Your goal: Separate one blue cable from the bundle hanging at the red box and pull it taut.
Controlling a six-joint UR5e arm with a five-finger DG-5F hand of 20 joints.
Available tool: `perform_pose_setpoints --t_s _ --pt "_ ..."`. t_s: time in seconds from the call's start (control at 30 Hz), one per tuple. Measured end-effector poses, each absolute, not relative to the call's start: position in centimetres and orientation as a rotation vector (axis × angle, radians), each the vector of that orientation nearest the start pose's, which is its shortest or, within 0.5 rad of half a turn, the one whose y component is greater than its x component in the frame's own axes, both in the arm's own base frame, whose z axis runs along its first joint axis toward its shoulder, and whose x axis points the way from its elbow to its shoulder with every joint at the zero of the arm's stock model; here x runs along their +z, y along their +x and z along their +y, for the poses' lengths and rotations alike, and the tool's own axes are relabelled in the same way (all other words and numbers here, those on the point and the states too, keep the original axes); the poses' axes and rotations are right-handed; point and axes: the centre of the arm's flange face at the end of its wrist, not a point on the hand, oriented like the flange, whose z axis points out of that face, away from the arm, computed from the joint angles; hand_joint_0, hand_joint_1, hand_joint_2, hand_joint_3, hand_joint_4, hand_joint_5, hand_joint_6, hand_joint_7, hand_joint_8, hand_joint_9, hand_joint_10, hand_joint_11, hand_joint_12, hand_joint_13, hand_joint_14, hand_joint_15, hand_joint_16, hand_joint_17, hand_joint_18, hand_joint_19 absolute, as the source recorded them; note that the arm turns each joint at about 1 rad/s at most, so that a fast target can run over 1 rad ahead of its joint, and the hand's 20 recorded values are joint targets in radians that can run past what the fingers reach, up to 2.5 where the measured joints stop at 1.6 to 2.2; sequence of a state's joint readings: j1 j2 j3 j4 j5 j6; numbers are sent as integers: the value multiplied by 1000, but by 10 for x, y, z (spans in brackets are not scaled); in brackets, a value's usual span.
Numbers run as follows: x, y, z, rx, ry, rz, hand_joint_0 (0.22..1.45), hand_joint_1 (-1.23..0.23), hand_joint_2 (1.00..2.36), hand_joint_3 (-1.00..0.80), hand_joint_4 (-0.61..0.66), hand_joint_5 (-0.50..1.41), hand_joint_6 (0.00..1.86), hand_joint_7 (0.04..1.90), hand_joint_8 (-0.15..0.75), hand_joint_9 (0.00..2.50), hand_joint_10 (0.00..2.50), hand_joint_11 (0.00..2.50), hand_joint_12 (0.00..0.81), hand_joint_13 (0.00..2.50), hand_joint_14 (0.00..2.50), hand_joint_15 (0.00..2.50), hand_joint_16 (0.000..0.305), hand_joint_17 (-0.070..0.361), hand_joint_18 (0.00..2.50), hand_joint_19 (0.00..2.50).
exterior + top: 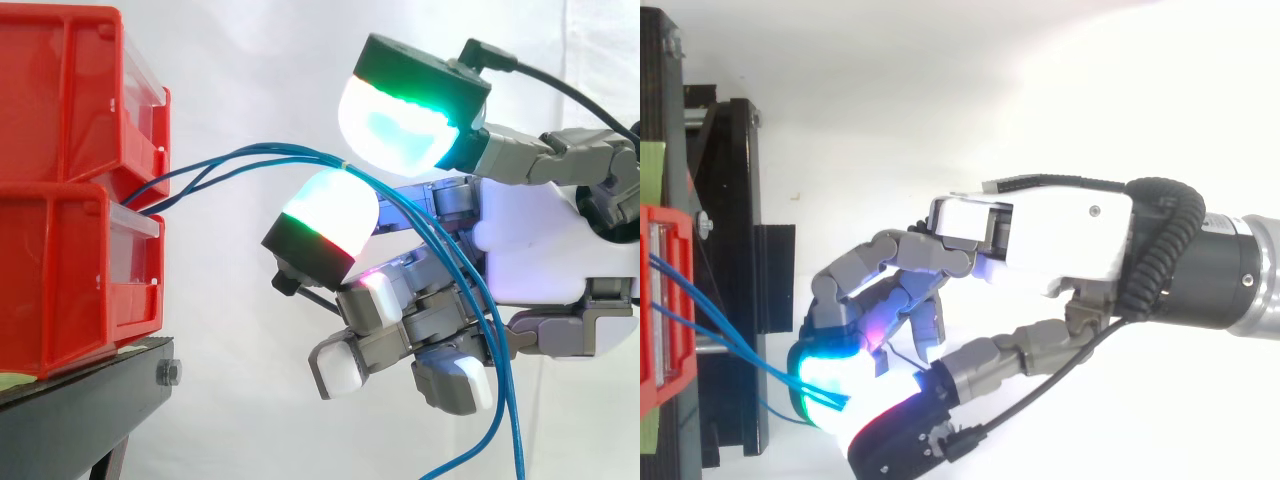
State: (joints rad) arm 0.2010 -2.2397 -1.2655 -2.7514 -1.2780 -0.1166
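The hand (pixel 1060 235) has its fingers (pixel 400 115) curled, two glowing pads pinching the blue cables (pixel 285 151), which run from the red bins (pixel 70 270) left of the fingers and drape below them. Several strands seem caught together, so pulling may drag the whole bundle.

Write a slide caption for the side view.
The hand pinches the blue cables between glowing fingertips beside the stacked red bins; the rest hangs down across the hand.
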Motion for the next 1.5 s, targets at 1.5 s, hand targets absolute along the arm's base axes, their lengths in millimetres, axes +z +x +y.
perform_pose_setpoints --t_s 1.5 --pt "259 746 -13 1072 1157 1179 607 -672 1000 -500 129 -152 857 1178 344 1051 25 987 415 848 23 737 47 106 1063 851"
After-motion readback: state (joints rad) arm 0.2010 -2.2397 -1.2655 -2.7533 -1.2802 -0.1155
